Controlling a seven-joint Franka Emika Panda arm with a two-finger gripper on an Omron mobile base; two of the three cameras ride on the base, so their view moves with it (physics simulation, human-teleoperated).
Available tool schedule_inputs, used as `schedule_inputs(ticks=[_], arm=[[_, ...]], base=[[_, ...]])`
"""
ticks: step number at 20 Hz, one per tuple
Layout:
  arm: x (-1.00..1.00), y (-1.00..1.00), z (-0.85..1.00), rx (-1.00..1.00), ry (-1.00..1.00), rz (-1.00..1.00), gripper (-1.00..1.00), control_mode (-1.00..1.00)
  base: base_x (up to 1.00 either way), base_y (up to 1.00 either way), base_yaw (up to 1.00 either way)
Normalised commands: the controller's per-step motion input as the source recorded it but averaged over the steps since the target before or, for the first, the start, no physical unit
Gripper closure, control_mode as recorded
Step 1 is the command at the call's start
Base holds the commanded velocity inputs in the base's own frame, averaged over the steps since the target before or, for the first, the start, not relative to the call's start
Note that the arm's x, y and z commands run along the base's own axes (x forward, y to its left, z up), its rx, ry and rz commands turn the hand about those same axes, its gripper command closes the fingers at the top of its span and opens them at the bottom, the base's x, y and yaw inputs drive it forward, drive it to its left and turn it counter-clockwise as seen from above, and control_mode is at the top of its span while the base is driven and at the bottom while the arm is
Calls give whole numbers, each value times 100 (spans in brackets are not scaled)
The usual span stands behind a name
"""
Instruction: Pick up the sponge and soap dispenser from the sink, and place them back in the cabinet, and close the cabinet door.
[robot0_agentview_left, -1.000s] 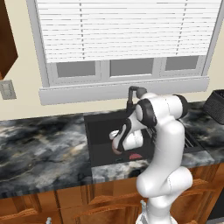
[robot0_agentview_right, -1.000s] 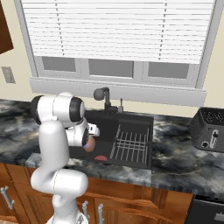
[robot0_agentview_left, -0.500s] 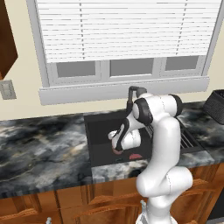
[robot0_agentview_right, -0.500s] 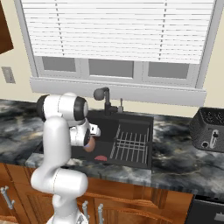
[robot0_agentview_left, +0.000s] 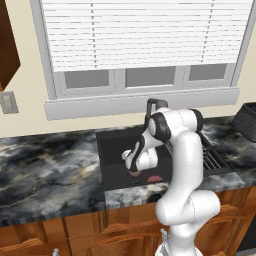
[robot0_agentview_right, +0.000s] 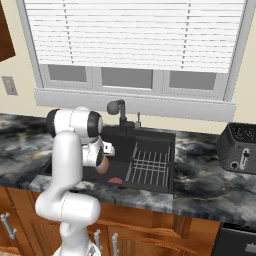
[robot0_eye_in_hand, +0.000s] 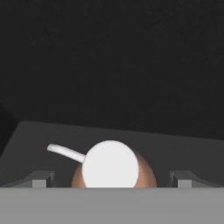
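Soap dispenser (robot0_eye_in_hand: 114, 168) stood upright straight ahead of the gripper (robot0_eye_in_hand: 112, 179), its white pump top centred between the wide-open, empty jaws, down in the sink (robot0_agentview_left: 114, 150), with the sponge (robot0_agentview_right: 115, 180) lying just beside

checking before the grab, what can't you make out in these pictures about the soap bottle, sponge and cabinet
- Soap dispenser: hand view cuts off its lower body; label unseen. In the base views the arm covers most of it.
- Sponge: too small to tell shape or tilt.
- Cabinet: cut by the left base view's edge; shelf, door handle unseen.
- Claw: open around the pump; contact unclear.
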Motion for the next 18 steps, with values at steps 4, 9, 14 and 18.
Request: schedule_inputs(ticks=[4,9,14,18], arm=[[8,2,-12,0,1,0,-100,-100],[16,0,-12,0,0,0,-100,-100],[3,0,-3,0,1,0,100,-100],[0,0,0,0,0,0,100,-100]], base=[[0,0,0],[0,0,0],[0,0,0],[0,0,0]])
